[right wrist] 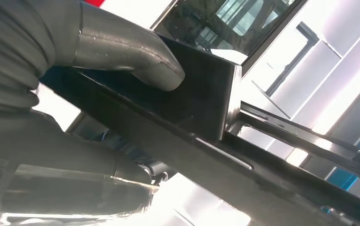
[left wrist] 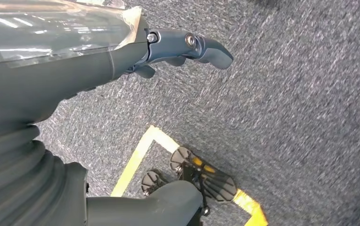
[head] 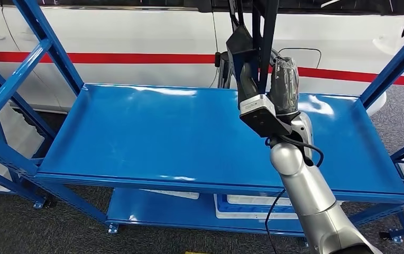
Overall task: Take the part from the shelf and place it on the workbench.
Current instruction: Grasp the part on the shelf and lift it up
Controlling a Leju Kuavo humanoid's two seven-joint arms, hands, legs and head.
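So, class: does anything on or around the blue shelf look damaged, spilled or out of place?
Nothing stands out. The blue shelf is level and unmarked, and the right hand holds the black part upright above it, thumb pressed against it in the right wrist view.

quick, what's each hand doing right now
Left hand: open, holding nothing, hanging over the floor.
Right hand: gripping the black part, raised above the shelf.
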